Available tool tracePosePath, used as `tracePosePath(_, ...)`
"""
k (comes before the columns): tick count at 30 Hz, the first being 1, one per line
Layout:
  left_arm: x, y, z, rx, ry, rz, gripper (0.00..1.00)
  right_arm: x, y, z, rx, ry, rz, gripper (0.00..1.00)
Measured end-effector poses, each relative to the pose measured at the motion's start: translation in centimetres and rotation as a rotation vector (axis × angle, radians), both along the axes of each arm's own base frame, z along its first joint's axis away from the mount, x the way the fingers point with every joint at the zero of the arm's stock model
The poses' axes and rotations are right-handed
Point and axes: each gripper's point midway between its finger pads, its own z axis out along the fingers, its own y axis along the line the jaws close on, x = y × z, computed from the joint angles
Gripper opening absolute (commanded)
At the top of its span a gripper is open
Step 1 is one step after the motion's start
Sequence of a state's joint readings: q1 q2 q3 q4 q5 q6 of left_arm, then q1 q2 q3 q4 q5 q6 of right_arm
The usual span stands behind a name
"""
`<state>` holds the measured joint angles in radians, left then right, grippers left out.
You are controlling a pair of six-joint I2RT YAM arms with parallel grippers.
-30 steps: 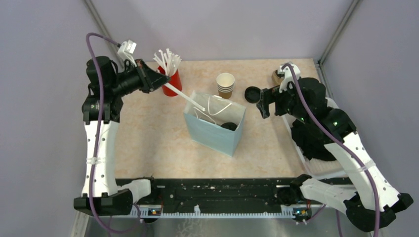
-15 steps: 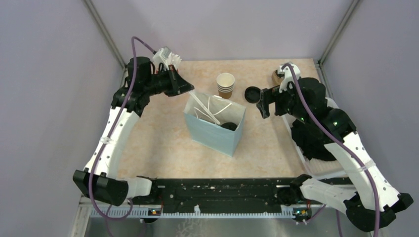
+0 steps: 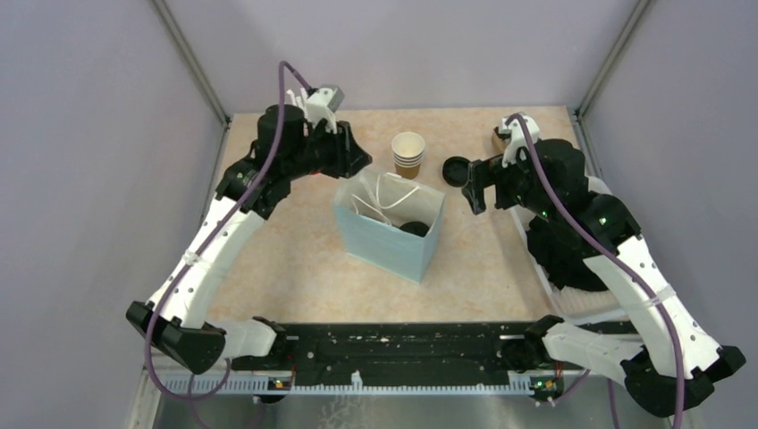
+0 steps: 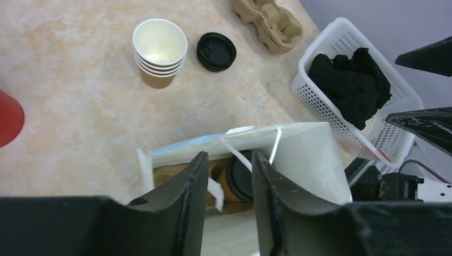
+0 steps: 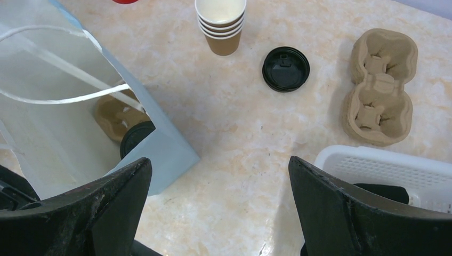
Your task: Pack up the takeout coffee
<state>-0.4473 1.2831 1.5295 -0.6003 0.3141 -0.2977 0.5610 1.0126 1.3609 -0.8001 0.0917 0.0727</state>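
Left gripper [image 4: 229, 157] hangs over the back-left rim of the light blue paper bag [image 3: 389, 234]. Its fingers stand a narrow gap apart with nothing clamped between them. Right gripper [image 5: 218, 165] is spread wide and empty, hovering over the desk [image 3: 295, 250] just right of the bag, near the spare black lids [image 5: 285, 69].

Takeout coffee [image 4: 241, 176]: inside the bag, low down, black lid showing from above. It sits beside or in a brown cardboard carrier [image 5: 113, 118]; I cannot tell which. A white straw [image 3: 374, 207] leans inside the bag too.

Outside the bag:
- stack of lidless cups [image 3: 408, 154], behind the bag
- second cardboard carrier [image 5: 379, 88], empty
- white basket [image 4: 320, 96] holding black cloth
- red cup [image 4: 8, 118], at the edge of the left wrist view

Progress, as a judgement: the main work looks done, with the lidded cup and straw in the bag. What seems left is small. The left arm needs lifting clear of the bag mouth without snagging the thin handles. The bag top is open, and whether it needs closing cannot be told.
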Motion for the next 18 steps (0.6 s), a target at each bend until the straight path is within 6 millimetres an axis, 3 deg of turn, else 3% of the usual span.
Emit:
tracePosePath(4, -0.3, -0.5, -0.7, 0.077, -0.042, 0.016, 0.69, 0.0, 0.0, 0.0, 0.000, 0.000, -0.001, 0.99)
tracePosePath(9, 0.4, 2.7, 0.9, 0.116, -0.121, 0.175, 0.88, 0.0, -0.6, 0.4, 0.011, -0.014, -0.035, 0.99)
tracePosePath(12, -0.2, 3.8, 4.2, 0.077, -0.188, 0.219, 0.97, -0.3, -1.5, 1.5, 0.039, -0.037, -0.087, 0.99)
tracePosePath(18, -1.4, 5.1, 11.2, -0.042, -0.339, 0.271, 0.99, -1.3, -5.1, 8.1, 0.154, -0.231, -0.248, 0.99)
